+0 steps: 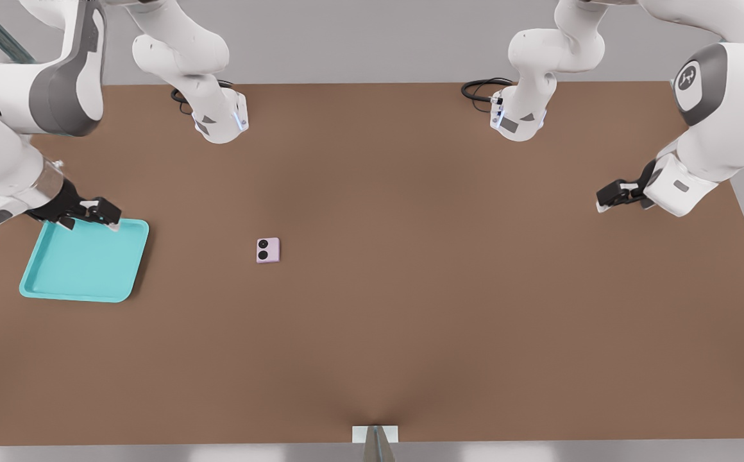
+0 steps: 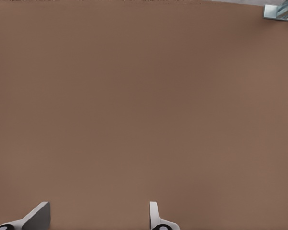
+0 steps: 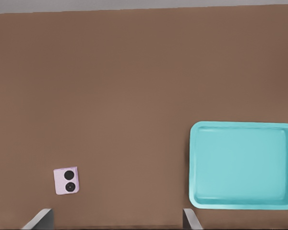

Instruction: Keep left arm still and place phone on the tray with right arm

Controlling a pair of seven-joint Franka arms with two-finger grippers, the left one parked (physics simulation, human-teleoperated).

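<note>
The phone (image 1: pixel 268 250) is a small pale pink-lilac square with two black lenses, lying flat on the brown table near the middle. The turquoise tray (image 1: pixel 83 264) lies at the front view's left and holds nothing. My right arm's gripper (image 1: pixel 108 216) hovers over the tray's far edge, well apart from the phone. In the right wrist view, the phone (image 3: pixel 66 180) and the tray (image 3: pixel 240 163) both show beyond the gripper (image 3: pixel 116 223). Its fingertips (image 3: pixel 41 219) stand wide apart, so it is open with nothing between them.
Both arm bases (image 1: pixel 221 119) (image 1: pixel 518 119) stand at the table's far edge, each with a black cable coil (image 1: pixel 481 88) beside it. A small metal bracket (image 1: pixel 375 439) sits at the near edge. The parked arm's gripper (image 1: pixel 612 194) hangs at the front view's right.
</note>
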